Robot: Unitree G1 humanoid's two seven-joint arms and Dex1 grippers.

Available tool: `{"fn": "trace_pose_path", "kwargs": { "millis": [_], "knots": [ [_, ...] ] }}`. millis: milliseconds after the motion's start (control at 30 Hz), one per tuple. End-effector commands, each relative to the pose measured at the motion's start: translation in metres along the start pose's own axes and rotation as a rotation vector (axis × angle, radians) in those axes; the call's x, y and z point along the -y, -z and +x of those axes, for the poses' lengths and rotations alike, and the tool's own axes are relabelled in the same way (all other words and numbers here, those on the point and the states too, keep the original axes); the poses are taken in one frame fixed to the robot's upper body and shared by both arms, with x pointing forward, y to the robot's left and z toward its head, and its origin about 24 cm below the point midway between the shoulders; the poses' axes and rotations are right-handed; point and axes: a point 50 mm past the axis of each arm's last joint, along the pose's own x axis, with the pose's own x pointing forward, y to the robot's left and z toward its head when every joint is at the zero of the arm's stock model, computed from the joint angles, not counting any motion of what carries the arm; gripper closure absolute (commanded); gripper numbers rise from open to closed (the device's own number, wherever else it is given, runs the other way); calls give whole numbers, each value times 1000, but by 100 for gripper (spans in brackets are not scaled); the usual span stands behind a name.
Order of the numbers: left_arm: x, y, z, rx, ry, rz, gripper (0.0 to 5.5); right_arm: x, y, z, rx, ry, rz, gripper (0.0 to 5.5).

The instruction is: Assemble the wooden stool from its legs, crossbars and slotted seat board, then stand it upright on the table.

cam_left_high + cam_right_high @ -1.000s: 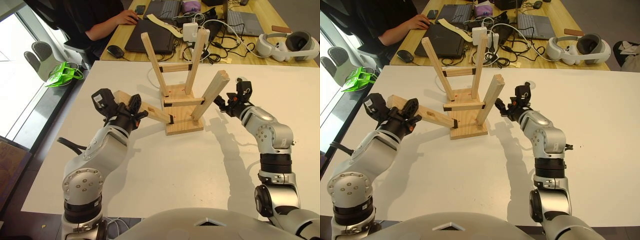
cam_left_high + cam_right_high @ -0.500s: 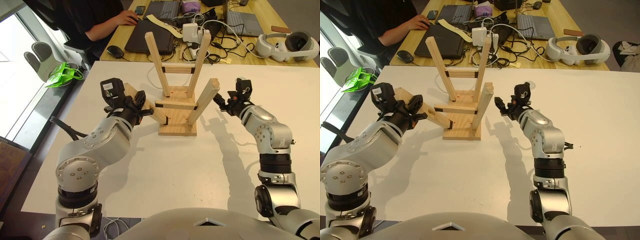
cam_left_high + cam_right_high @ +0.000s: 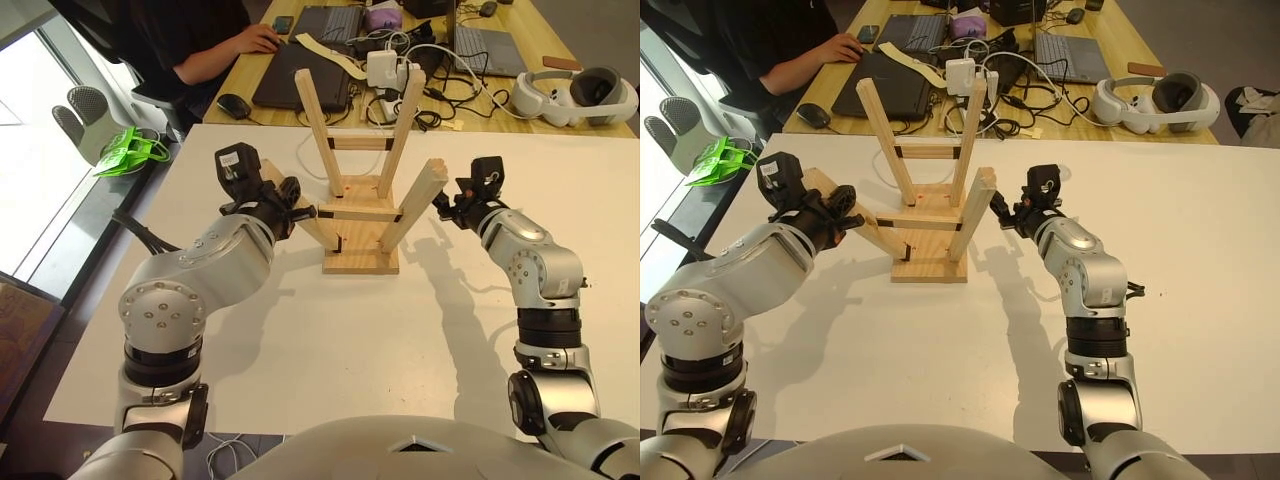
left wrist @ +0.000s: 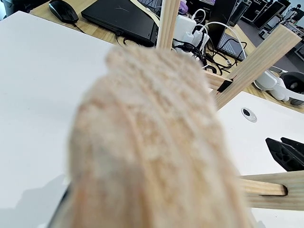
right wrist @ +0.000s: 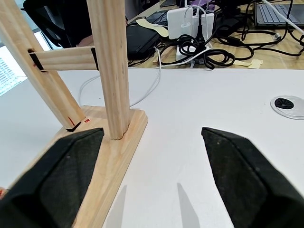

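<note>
The wooden stool stands upside down on the white table, its seat board (image 3: 360, 262) flat and its legs pointing up, joined by crossbars (image 3: 358, 212). My left gripper (image 3: 278, 200) is shut on the near-left leg (image 4: 152, 142), which slants out toward it. My right gripper (image 3: 452, 207) is open beside the top of the near-right leg (image 3: 432, 182). In the right wrist view its fingertips (image 5: 80, 147) spread wide, with the seat board (image 5: 128, 128) beyond the left one.
A wooden desk (image 3: 250, 50) butts against the table's far edge, crowded with laptops, a mouse (image 3: 232, 102), cables and a headset (image 3: 575, 90). A white cable (image 3: 303, 152) trails onto the table behind the stool. A cable grommet (image 5: 286, 102) sits at the right.
The stool has turned a little on the table. My left gripper moved a little with the leg. The right gripper barely shifted.
</note>
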Motion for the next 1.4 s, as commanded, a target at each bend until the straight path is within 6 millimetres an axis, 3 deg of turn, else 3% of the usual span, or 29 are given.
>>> {"fn": "trace_pose_path", "kwargs": {
  "millis": [33,300,533,900,1067,1100,1400],
  "knots": [
    [1,32,12,-210,51,111,449,0,2,-3,12,25,-7,165],
    [23,17,33,-237,196,293,449,-3,6,-7,49,79,15,165],
    [15,24,40,-281,204,344,449,-6,4,-8,73,93,9,165],
    [18,39,34,-229,173,279,449,-12,-5,-3,95,70,-41,165],
    [21,34,33,-164,145,245,449,-17,-13,-1,133,58,-57,165],
    [22,31,32,-143,151,245,412,-17,-13,-1,135,57,-59,165],
    [25,11,32,-30,135,216,289,-18,-27,-3,197,72,-92,165]
  ]
}}
